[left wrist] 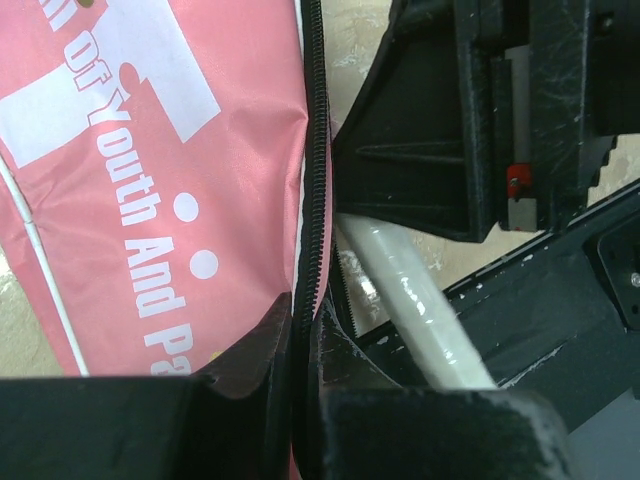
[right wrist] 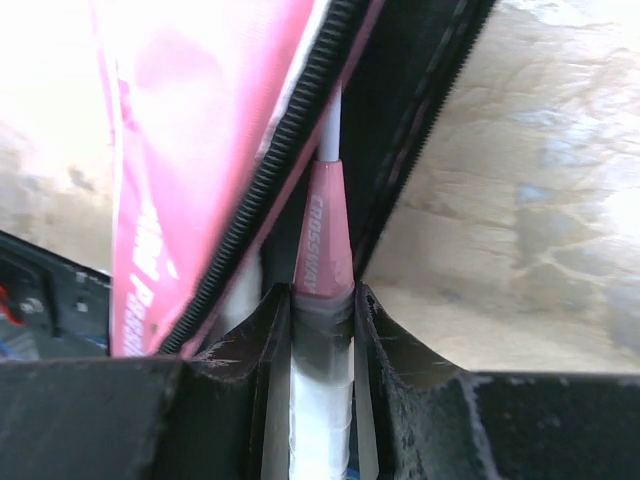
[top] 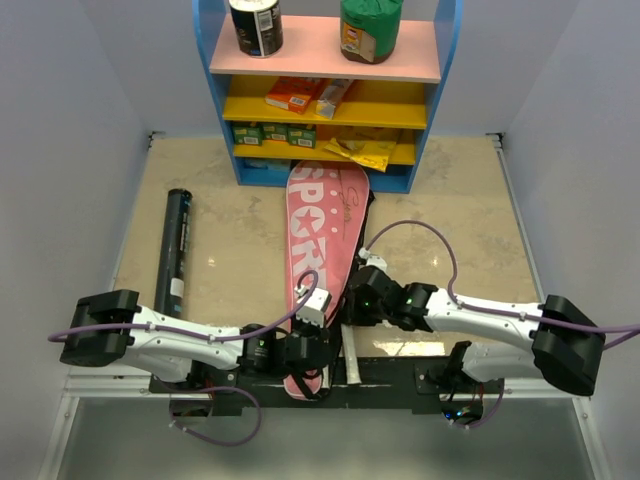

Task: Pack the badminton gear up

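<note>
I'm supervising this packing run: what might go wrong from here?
The racket in the right pincer is only partly inside the bag; it may catch on the zip teeth. The left pincer pinches only the bag's edge, so the opening might slip free and close.

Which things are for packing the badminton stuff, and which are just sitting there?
For the job: pink racket bag, racket with white handle, long black tube.
Just sitting there: blue-and-yellow shelf unit, black-and-white can, green jar, orange box, small green boxes, yellow packets.
</note>
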